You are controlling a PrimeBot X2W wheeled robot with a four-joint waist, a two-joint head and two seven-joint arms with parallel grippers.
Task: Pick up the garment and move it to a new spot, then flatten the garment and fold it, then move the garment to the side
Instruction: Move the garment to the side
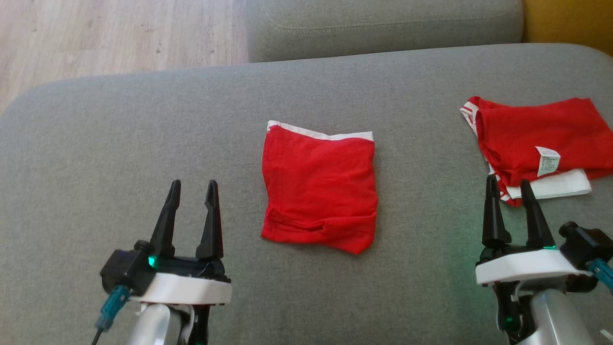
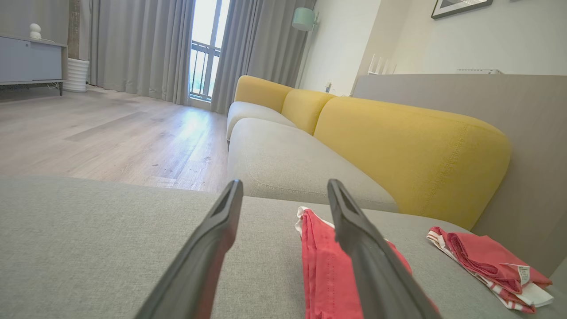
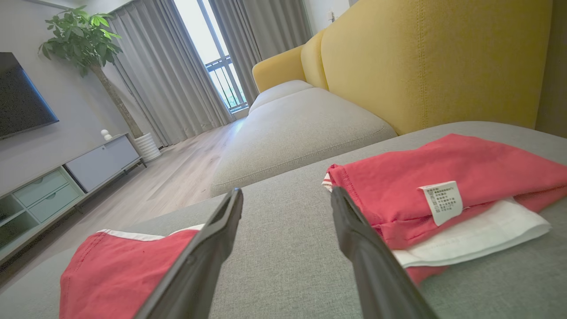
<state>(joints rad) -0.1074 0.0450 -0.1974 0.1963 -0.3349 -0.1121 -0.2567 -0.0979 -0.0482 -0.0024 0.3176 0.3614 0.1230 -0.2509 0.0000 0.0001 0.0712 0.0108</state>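
Observation:
A red garment (image 1: pixel 320 191) with a white band along its far edge lies folded into a flat square in the middle of the grey cushion (image 1: pixel 119 143). It also appears in the left wrist view (image 2: pixel 321 266) and the right wrist view (image 3: pixel 124 270). My left gripper (image 1: pixel 194 184) hovers open to its left, nothing between the fingers (image 2: pixel 284 182). My right gripper (image 1: pixel 507 181) stands open at the lower right (image 3: pixel 287 190), its tips just short of a second red garment (image 1: pixel 536 139).
The second red garment (image 3: pixel 443 168) has a white care label, white fabric and striped trim, and lies folded at the cushion's right edge (image 2: pixel 483 259). A grey sofa seat (image 1: pixel 383 24) with yellow backrests (image 2: pixel 412 150) lies beyond. Wooden floor (image 1: pixel 96 33) is at far left.

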